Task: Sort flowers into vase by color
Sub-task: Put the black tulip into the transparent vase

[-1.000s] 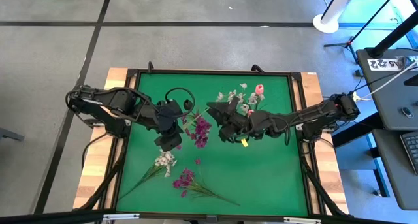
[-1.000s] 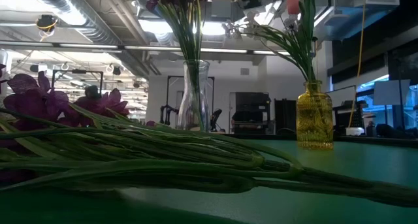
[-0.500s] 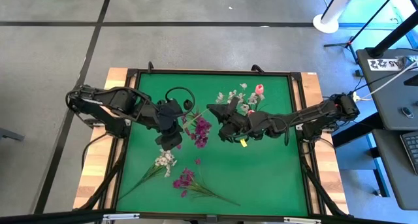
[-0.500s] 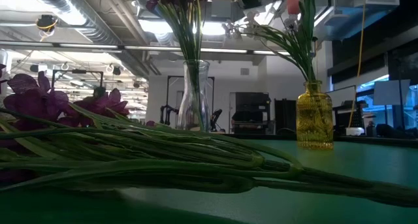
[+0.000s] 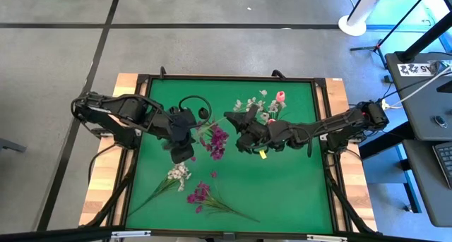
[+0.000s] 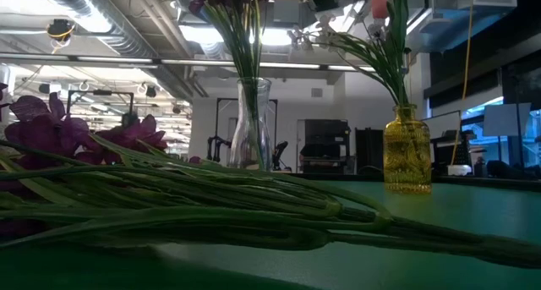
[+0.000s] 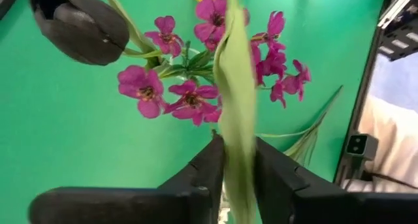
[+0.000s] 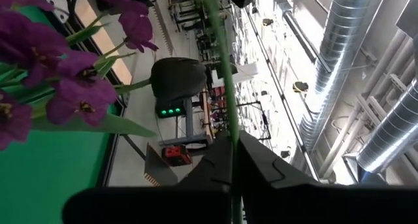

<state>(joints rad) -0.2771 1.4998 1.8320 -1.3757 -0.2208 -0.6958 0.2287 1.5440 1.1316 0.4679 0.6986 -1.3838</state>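
Basically only the claws moved since a second ago: left claw (image 7: 238, 160) is opening around a green stem and right claw (image 8: 230, 152) is clamped on another, neither dropped into a vase yet.

You have a matt green table cover (image 5: 282, 185) that looks like smooth felt or mat, framed by pale bare wood (image 5: 102, 192). The 2 vases are glass: a clear one (image 6: 251, 125) and a ribbed amber one (image 6: 407, 150), both glossy. The magenta flowers (image 7: 189, 100) look like cloth petals; the dark bud (image 7: 78, 25) has a dull sheen.
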